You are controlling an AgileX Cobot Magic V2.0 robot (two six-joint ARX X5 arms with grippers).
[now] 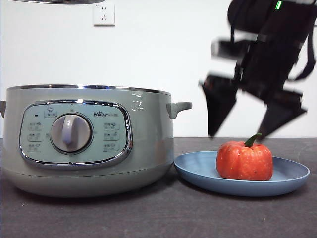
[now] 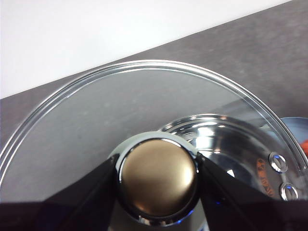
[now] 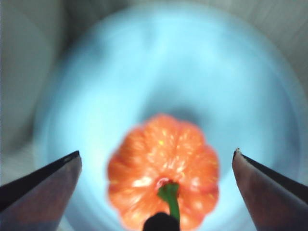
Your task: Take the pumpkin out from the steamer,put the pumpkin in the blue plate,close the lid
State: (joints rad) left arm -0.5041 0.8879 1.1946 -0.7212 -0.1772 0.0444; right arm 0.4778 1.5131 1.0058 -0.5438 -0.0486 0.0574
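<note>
The pumpkin (image 1: 244, 160) sits upright in the blue plate (image 1: 198, 171), about midway between the plate's steamer (image 1: 89, 139) side and its far side, its curved green stem pointing up. The right gripper (image 1: 239, 135) hangs directly above it with its two black fingers (image 1: 219, 104) spread wide: one fingertip is over the plate's bare blue surface on the steamer side of the pumpkin, the other ends just beside the tip of the stem. Neither finger touches the pumpkin. In the right wrist view the pumpkin (image 3: 163, 171) lies between the parted fingers (image 3: 43, 185), clear of both, with the plate (image 3: 192, 86) spreading out beyond the fingertips as a blurred pale-blue disc.

The plate rests on the dark table (image 1: 158, 218), its rim just beside the steamer's lower wall; whether they touch cannot be told. The steamer stands with its control panel and dial facing the front camera, its top open, one small side handle sticking out toward the right gripper.

The lid (image 2: 96, 120) is held up in the air by the left gripper (image 2: 158, 180), whose fingers (image 2: 82, 197) pinch the lid's knob (image 2: 158, 178) from both sides. The domed glass spreads out past the fingertips, and through it the shiny steel inside of the steamer (image 2: 216, 144) shows below. In the front view only a sliver of the lid's chrome rim (image 1: 54, 1) shows at the top edge, above the steamer. A white wall socket (image 1: 104, 15) is on the wall behind.
</note>
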